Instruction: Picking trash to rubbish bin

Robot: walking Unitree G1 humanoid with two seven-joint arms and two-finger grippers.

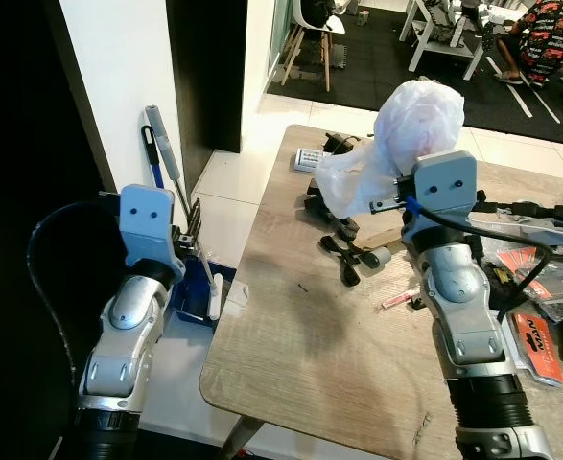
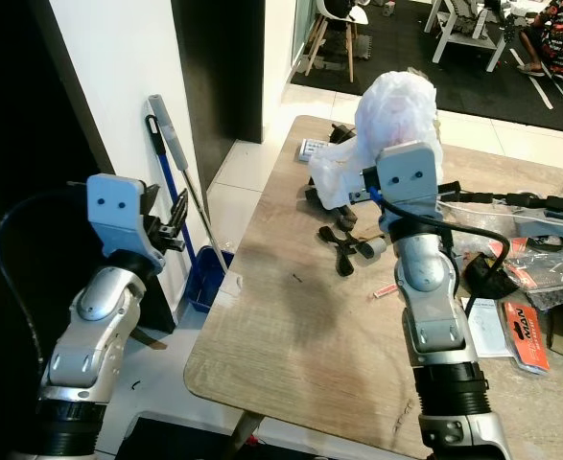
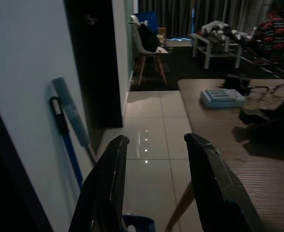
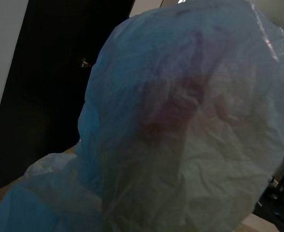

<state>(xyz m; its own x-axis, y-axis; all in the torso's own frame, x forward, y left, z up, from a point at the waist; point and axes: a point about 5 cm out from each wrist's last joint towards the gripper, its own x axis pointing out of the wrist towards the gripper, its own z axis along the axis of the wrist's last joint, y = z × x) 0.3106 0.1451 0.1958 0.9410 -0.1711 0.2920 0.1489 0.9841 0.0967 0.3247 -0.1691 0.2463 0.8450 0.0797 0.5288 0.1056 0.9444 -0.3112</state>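
Observation:
A crumpled white plastic bag (image 1: 410, 125) with something reddish inside hangs above the far middle of the wooden table (image 1: 300, 355). My right gripper (image 1: 388, 196) is raised over the table and shut on the bag's lower part; the bag (image 4: 180, 121) hides its fingers. Off the table's left edge, my left gripper (image 1: 193, 230) is held up over the tiled floor, open with nothing between its two black fingers (image 3: 108, 183).
A blue-handled broom (image 1: 166, 144) and a blue dustpan (image 1: 199, 292) lean at the white wall on the left. Black tools (image 1: 343, 254), cables and red packets (image 1: 535, 340) lie on the table's far and right parts. A chair (image 1: 315, 29) and a seated person (image 1: 550, 38) are beyond.

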